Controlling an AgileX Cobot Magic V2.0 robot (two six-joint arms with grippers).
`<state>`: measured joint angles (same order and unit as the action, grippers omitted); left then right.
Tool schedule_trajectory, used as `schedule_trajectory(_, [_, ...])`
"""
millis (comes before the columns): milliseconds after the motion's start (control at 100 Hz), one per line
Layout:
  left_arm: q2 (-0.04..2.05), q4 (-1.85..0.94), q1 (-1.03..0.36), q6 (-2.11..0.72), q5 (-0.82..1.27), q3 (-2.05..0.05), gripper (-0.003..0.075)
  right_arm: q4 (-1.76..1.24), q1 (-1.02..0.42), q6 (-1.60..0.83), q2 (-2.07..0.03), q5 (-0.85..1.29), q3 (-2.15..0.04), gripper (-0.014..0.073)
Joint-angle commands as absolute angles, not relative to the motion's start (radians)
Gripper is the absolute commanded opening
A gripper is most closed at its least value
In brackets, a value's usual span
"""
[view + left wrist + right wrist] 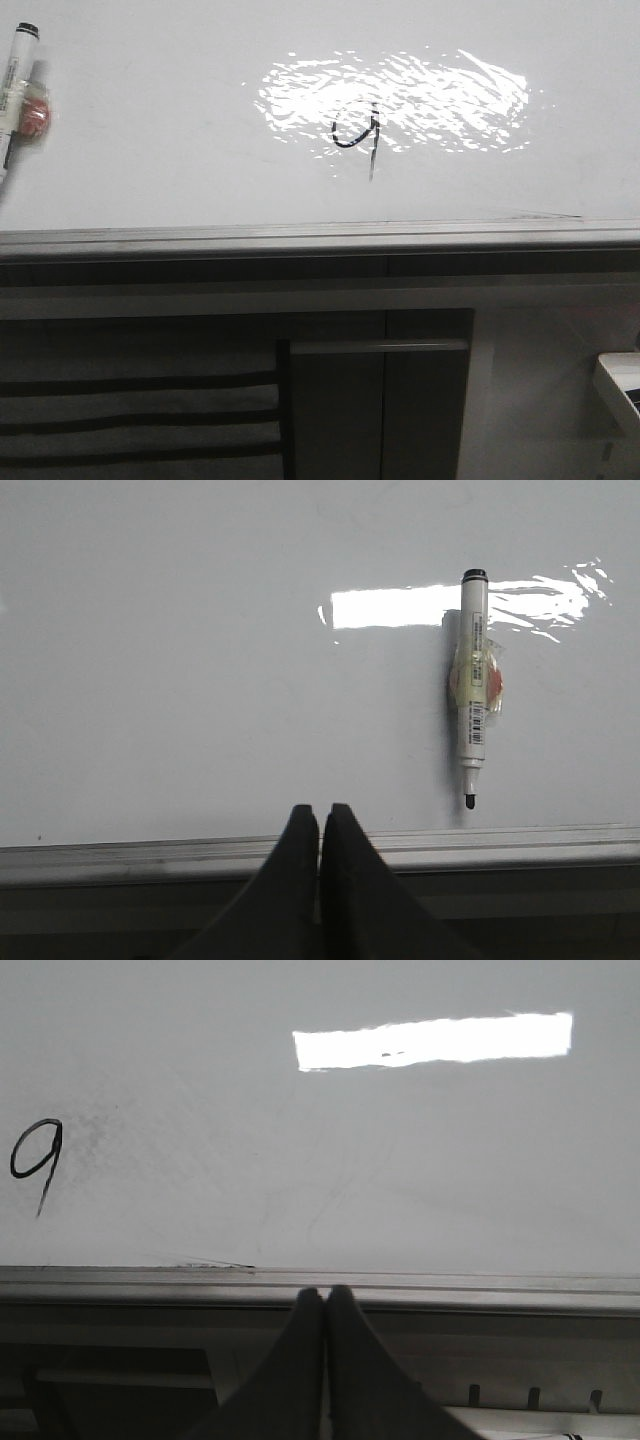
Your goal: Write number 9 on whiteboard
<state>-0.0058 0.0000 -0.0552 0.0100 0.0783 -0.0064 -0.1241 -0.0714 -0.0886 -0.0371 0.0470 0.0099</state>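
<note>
A black number 9 (357,132) sits on the whiteboard (150,150), in the bright shiny patch near the top middle of the front view. A marker (17,95) lies at the far upper left. Both the left gripper (320,825) and the right gripper (324,1305) have their jaws pressed together, holding nothing.

Whiteboard (150,150): fills the far part of the scene, lying flat, its edge strip (320,238) running left to right along the near side.
Number 9 (358,132): on the whiteboard, a little right of centre, sitting inside the glare patch (400,100), tail pointing toward the near edge.
Marker (14,95): on the whiteboard at the far left, well apart from the number 9, lying lengthwise far to near.
Cabinet fronts (380,400): below and nearer than the edge strip.
Left gripper (320,825): near side of the edge strip, left of the marker, touching nothing.
Right gripper (325,1305): near side of the edge strip, right of the number 9.
</note>
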Motion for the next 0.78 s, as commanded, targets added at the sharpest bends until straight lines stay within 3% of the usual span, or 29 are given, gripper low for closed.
schedule_trajectory(0, [-0.032, -0.012, -0.052, 0.008, 0.000, 0.023, -0.0020, -0.125, -0.067, -0.095, -0.015, -0.072, 0.013, -0.0072])
schedule_trajectory(770, [-0.032, -0.012, -0.052, 0.008, 0.000, 0.023, -0.0020, -0.125, -0.067, -0.095, 0.029, -0.090, 0.039, -0.0072])
